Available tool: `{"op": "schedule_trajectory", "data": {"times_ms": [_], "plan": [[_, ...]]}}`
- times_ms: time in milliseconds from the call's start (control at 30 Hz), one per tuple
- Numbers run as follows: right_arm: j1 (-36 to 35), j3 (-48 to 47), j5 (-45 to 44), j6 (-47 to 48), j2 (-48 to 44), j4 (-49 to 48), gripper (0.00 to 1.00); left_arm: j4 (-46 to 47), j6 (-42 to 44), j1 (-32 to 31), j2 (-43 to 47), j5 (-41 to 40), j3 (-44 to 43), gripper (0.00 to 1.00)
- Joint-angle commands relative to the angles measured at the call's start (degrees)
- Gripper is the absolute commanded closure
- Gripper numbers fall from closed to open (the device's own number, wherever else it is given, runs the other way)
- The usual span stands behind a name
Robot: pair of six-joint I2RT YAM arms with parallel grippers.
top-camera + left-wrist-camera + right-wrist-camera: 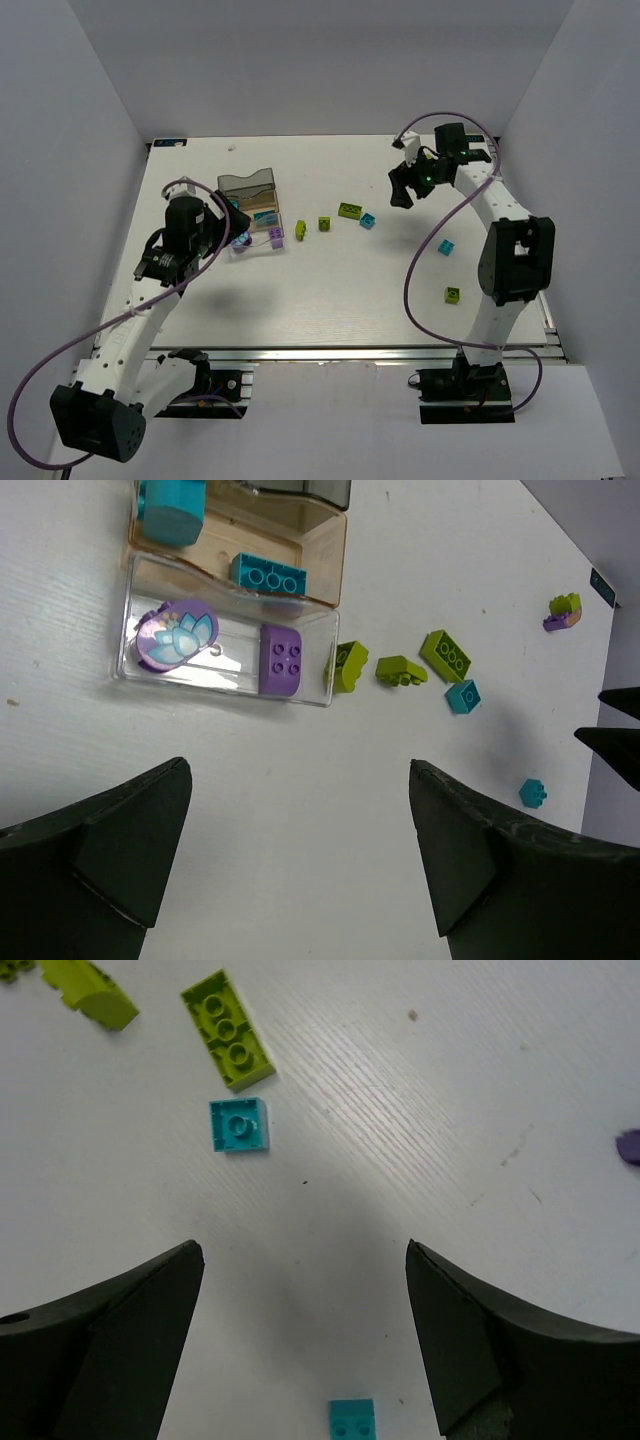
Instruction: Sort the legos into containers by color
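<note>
The legos (350,210) are tiny hard plastic bricks, judged light, stiff and slick. Pinch across flat side walls, not studs. Lime brick (227,1028) and cyan brick (239,1125) lie loose on counter (420,1110). Purple brick (281,660) sits in clear bin (232,680) of the containers (250,185). Jaws of left gripper (300,820) and right gripper (305,1320): wide, empty.

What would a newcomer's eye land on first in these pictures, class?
Probably the bright lime and cyan legos scattered across the white table's middle and right. Next, the joined containers at rear left, the clear one holding purple pieces, its neighbour cyan ones. The left gripper and right gripper hang open above.
</note>
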State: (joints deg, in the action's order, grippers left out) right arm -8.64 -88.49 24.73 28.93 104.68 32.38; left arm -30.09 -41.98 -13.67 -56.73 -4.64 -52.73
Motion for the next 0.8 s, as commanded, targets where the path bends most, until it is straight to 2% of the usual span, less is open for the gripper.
{"op": "schedule_trajectory", "data": {"times_ms": [0,167,267,767], "plan": [[-0.85,-6.87,9.73,12.99,5.34,14.63,0.13,0.64,-3.28,0.22,4.77,1.04,3.59,0.02],[-2.43,-7.31,8.05,11.24,9.66,11.57,0.1,0.12,-5.39,0.22,9.17,0.78,6.32,0.02],[-6.01,-7.67,3.16,9.66,12.55,7.63,0.11,0.12,-6.53,0.14,11.11,-0.01,6.94,0.02],[-12.62,-7.13,-9.69,3.33,18.18,-2.49,0.11,-1.56,-7.24,0.14,10.76,-0.54,6.94,0.02]]}}
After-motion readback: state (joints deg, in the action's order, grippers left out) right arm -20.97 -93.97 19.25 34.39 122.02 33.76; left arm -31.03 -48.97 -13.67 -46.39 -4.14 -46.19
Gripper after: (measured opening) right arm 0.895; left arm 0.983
